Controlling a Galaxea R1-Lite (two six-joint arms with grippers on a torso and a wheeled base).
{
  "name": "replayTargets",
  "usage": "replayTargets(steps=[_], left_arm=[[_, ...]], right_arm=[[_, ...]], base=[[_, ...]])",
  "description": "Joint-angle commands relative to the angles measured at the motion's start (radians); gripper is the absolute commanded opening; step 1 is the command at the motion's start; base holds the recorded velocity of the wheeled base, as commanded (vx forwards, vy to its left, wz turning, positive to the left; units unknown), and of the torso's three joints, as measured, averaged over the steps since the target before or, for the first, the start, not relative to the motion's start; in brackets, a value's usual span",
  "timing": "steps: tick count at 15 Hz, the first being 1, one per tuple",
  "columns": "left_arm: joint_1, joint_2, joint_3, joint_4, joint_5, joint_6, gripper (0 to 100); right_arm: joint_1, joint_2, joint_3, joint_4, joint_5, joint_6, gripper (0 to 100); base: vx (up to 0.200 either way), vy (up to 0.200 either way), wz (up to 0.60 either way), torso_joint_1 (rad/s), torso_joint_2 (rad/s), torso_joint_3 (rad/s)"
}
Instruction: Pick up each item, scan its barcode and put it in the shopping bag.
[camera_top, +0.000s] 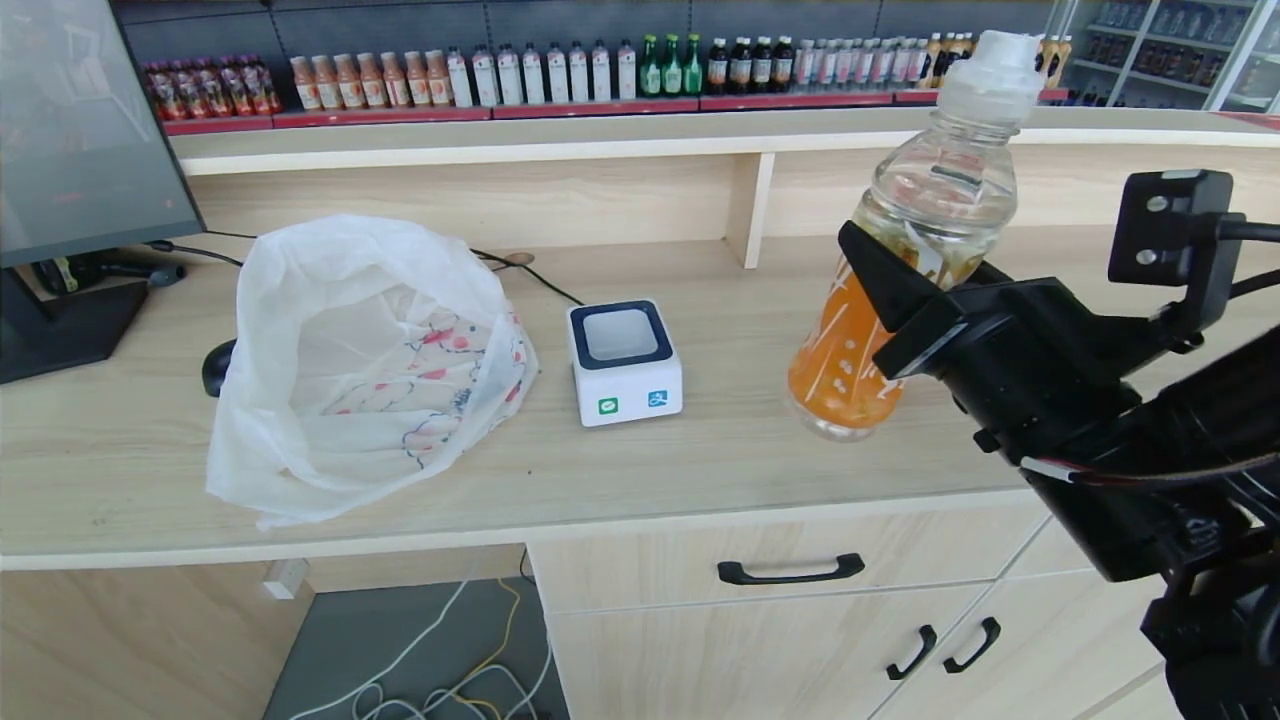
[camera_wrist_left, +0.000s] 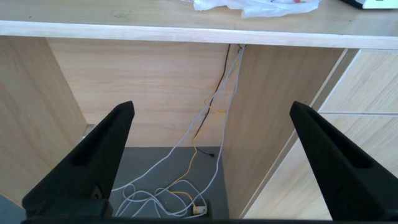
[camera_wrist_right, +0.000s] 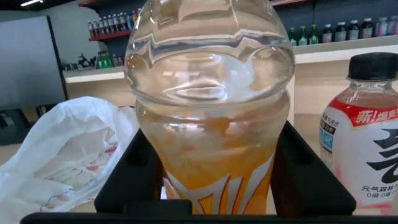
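- Left gripper (camera_wrist_left: 210, 106) hangs low in front of the cabinet, below the edge of the counter (camera_top: 740, 450). Its jaws are spread wide with nothing between them.
- On the left of the counter, the shopping bag (camera_top: 370, 360) lies slumped with its mouth gaping toward us. A red and blue print shows through the plastic, and we cannot tell whether that is an item inside.
- Just right of the bag sits the scanner (camera_top: 625, 362), a small white box with its window facing up.
- Right of the scanner is the bottle (camera_top: 935, 180) of orange drink. The right gripper (camera_top: 915, 270) is clamped around its middle, and the bottle tilts with its white cap leaning away from the scanner.
- We judge that the bottle is lifted just off the counter, so the pick is done and the scan is the step in hand.
- For the next move, we need to carry the bottle left over the scanner window and turn it until the barcode faces down. We cannot see where on the label the barcode sits.
- After the scan, the bottle has to cross to the bag's mouth, which may need the left gripper to hold it open.
- Another bottle (camera_wrist_right: 367, 137), black-capped with a white and red label, stands near the held one and is not yet scanned.
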Motion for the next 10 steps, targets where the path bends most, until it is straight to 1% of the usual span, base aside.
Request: replayTargets(steps=[1,5,10], left_arm=[[-0.001,0.000,0.000,-0.001,0.000,0.000,100],[0.001,0.000,0.000,0.001,0.001,-0.004,100],[0.001,0.000,0.000,-0.001,0.001,-0.002,100]], right_arm=[[-0.007,0.042,-0.024,-0.001,0.000,-0.001,0],[-0.010,0.086,-0.084,-0.001,0.001,0.001,0],[-0.010,0.091,-0.088,-0.001,0.001,0.001,0]], base=[[0.000,0.200,0.00,0.002,0.01,0.007],[0.000,0.200,0.00,0.005,0.00,0.000],[0.000,0.200,0.00,0.004,0.00,0.000]])
